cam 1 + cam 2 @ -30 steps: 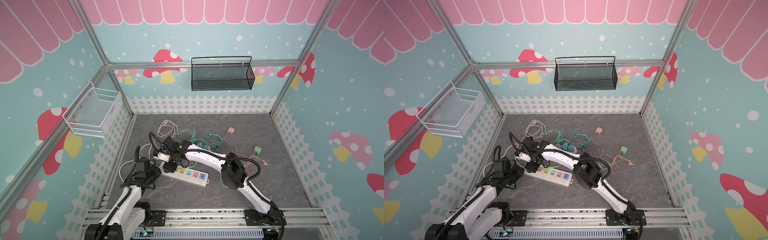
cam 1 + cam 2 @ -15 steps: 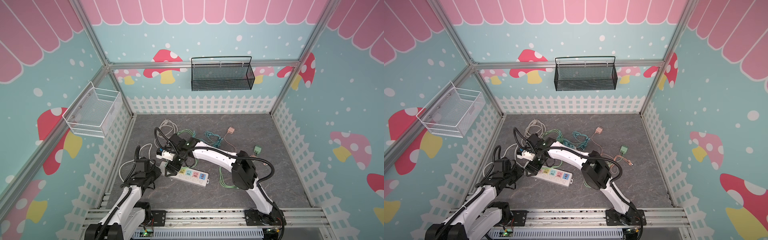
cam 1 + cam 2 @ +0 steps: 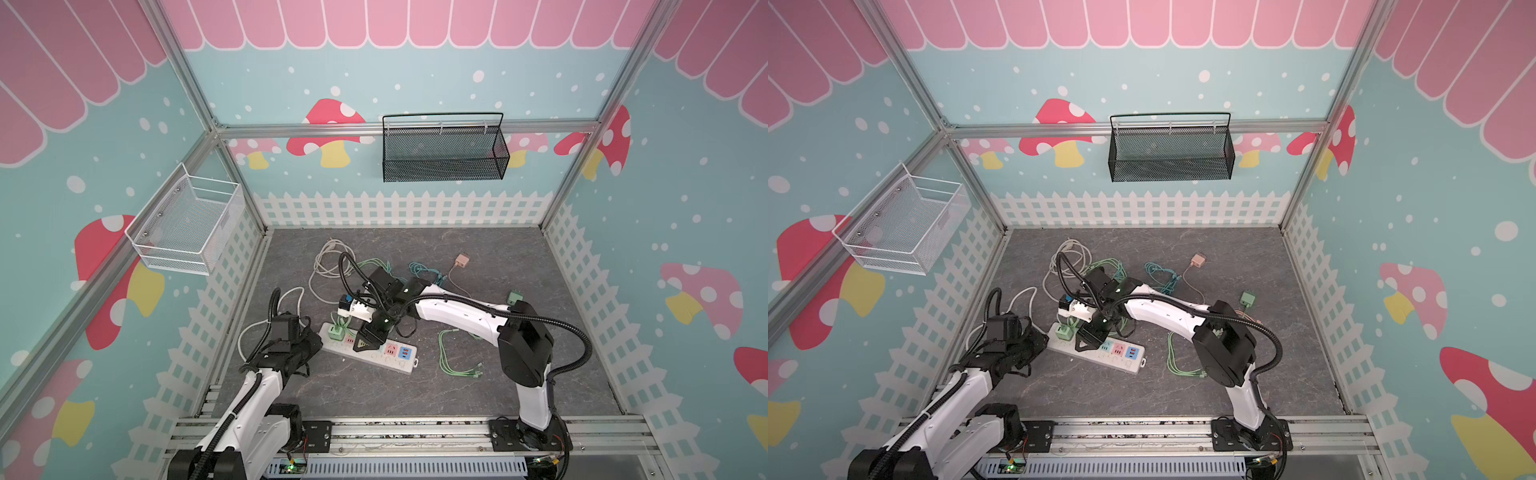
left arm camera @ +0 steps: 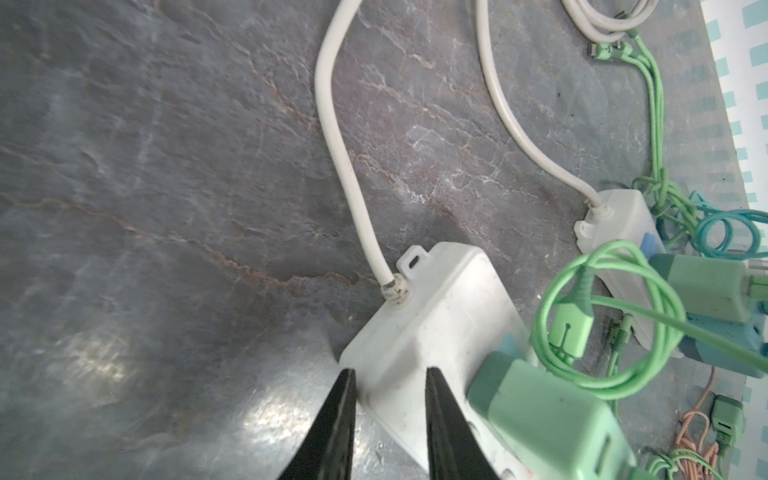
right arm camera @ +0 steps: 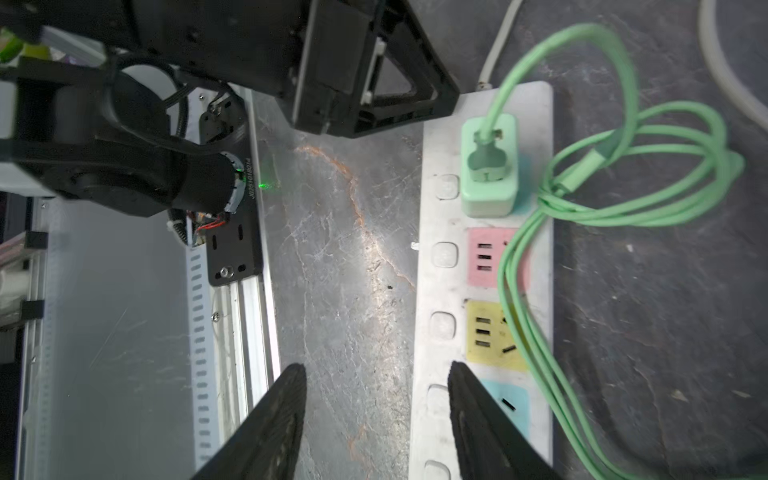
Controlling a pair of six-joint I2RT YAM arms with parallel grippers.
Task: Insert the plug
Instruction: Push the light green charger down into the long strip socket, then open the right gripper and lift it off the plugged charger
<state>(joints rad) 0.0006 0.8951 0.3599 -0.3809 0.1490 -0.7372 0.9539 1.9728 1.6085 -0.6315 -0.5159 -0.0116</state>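
power strip, top views: a white power strip point(image 3: 395, 365) lies slantwise on the grey floor, lower centre of both top views point(image 3: 1121, 365).
green plug, top views: the green plug point(image 3: 334, 331) sits in the strip's leftmost socket point(image 3: 1064, 331).
right gripper, top views: the right gripper point(image 3: 360, 347) hangs over the strip's middle, just right of the plug.
left gripper, top views: the left gripper point(image 3: 313, 343) is at the strip's left end.
left gripper, left wrist: its fingers point(image 4: 444, 428) stand a narrow gap apart at the bottom of the frame, with the strip's corner edge between them. i cannot tell whether they pinch it.
plug, left wrist: lower right, standing on the strip, a looped green cable point(image 4: 648, 286) beside it.
right gripper, right wrist: the fingers point(image 5: 270, 424) are spread at the bottom of the frame with nothing held. one is over bare floor, one over the strip's edge.
plug, right wrist: upper right, seated in the end socket. the pink socket point(image 5: 484, 257) and yellow socket point(image 5: 484, 332) below it are free.
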